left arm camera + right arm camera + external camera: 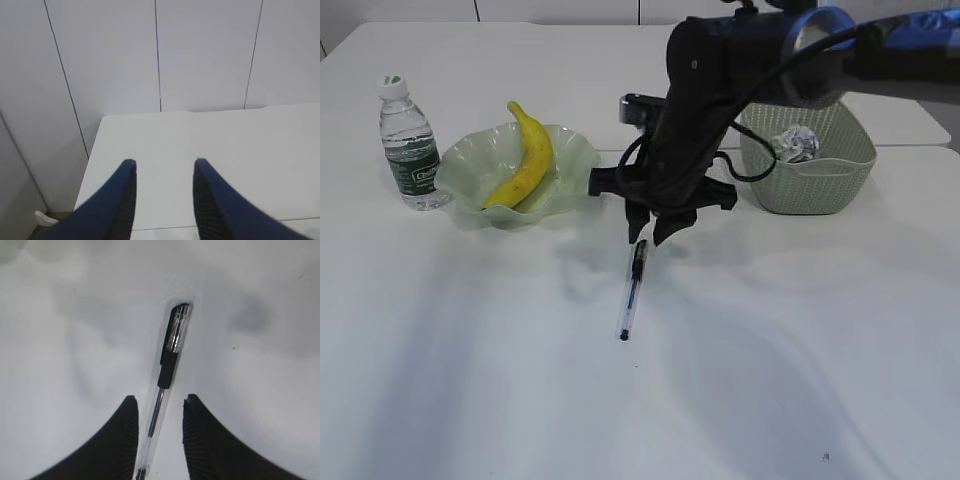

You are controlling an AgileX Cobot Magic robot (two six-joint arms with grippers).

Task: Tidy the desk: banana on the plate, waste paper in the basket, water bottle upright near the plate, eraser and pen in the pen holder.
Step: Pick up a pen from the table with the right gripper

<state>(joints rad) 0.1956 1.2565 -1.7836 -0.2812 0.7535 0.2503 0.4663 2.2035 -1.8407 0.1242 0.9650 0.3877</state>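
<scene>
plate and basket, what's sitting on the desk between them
In the exterior view, the right gripper hangs over the pen between the plate and basket; nothing else shows there.

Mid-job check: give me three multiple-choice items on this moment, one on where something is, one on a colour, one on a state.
1. Where is the banana?
A. in the basket
B. on the plate
C. on the bare desk

2. What colour is the bottle cap?
A. white
B. red
C. blue

3. How does the pen stand to the right gripper?
A. lifted clear of the desk
B. far off to one side
C. lying on the desk between open jaws

Answers: 1 B, it lies across the plate. 2 A, the cap shows white. 3 C, the right wrist view shows the pen flat on the desk with a finger on each side, not touching it.
</scene>
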